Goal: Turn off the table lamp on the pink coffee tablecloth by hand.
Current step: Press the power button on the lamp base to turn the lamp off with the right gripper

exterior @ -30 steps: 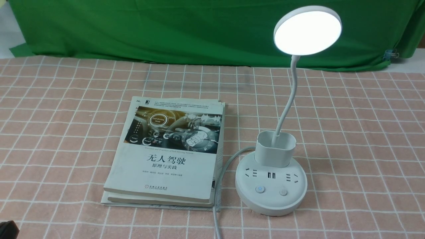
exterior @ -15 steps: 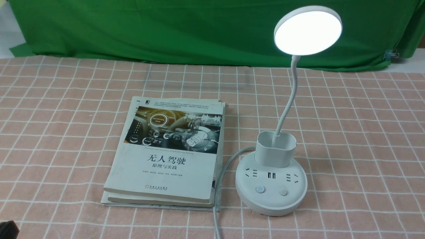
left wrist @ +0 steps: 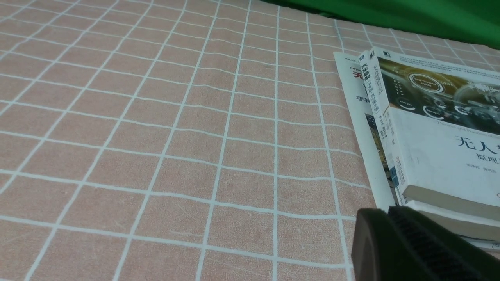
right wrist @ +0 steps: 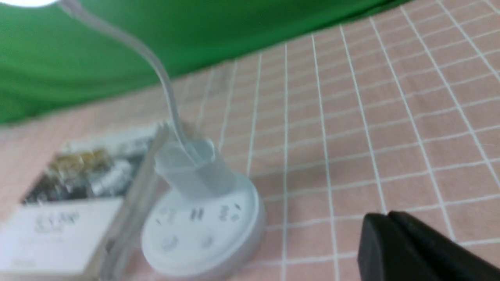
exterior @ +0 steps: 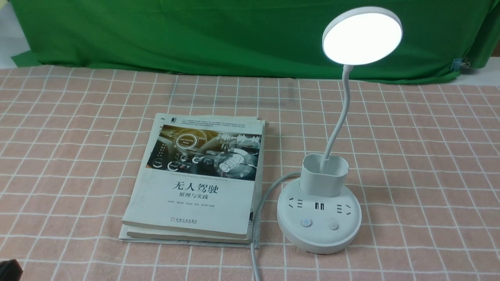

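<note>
The white table lamp [exterior: 318,222] stands on the pink coffee tablecloth [exterior: 429,156], right of centre. Its round disc head [exterior: 362,36] is lit. Two buttons [exterior: 306,223] sit on the front of its round base. In the blurred right wrist view the lamp [right wrist: 203,230] lies ahead of my right gripper [right wrist: 386,215], which is shut, empty and well short of the base. My left gripper [left wrist: 388,210] is shut and empty, low over the cloth beside the books. Only a black bit of the left arm [exterior: 8,270] shows in the front view; the right arm does not.
Three stacked books [exterior: 199,179] lie left of the lamp, also in the left wrist view [left wrist: 437,148]. The lamp's grey cord [exterior: 256,242] runs between books and base to the near edge. A green backdrop cloth [exterior: 195,35] hangs at the back.
</note>
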`<move>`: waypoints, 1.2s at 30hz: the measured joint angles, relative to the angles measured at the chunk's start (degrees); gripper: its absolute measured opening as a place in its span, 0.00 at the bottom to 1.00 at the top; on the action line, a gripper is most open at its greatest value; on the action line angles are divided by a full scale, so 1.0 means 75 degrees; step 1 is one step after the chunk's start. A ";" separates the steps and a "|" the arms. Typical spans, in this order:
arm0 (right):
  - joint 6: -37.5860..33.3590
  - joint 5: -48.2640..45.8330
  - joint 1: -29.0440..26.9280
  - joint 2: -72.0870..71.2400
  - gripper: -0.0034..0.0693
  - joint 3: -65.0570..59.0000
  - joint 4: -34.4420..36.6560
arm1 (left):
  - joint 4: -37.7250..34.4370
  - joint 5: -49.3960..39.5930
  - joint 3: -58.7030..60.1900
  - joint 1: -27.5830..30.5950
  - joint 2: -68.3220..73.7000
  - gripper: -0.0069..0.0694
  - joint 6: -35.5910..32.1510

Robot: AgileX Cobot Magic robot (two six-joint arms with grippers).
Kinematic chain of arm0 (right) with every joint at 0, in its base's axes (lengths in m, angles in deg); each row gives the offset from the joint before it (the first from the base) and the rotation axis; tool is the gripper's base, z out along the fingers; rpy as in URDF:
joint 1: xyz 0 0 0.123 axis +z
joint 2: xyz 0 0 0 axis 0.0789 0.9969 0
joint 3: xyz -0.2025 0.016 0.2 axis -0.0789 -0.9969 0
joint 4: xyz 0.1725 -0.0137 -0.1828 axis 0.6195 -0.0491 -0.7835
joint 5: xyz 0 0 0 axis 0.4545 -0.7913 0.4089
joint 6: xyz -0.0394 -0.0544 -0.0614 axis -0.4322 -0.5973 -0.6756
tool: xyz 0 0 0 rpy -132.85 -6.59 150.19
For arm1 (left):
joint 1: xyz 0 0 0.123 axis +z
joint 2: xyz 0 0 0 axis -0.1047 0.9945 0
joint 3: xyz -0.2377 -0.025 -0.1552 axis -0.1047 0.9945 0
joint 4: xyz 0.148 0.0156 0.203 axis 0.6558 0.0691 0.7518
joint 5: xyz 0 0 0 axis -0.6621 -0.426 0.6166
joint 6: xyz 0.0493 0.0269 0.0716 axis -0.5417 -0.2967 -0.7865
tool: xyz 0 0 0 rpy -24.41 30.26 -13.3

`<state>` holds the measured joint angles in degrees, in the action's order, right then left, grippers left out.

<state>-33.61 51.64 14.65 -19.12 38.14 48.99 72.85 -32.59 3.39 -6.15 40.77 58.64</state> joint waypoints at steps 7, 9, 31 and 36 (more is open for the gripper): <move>-0.1714 -0.3441 0.0000 0.3652 0.11 0.2539 0.0000 | 0.0000 0.0000 0.0000 0.0000 0.0000 0.10 0.0000; -0.1981 -0.3604 0.0000 0.4576 0.11 0.2893 0.0135 | 0.0000 0.0000 0.0000 0.0000 0.0000 0.10 0.0000; -0.2345 -0.2840 0.2774 1.0796 0.11 0.6521 0.0515 | 0.0000 0.0000 0.0000 0.0000 0.0000 0.10 0.0000; -0.2065 -0.2864 0.2774 1.1197 0.11 0.6914 0.0023 | 0.0000 0.0000 0.0000 0.0000 0.0000 0.10 0.0000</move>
<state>-49.10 30.16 35.45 64.86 89.99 49.16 72.85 -32.59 3.39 -6.15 40.77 58.64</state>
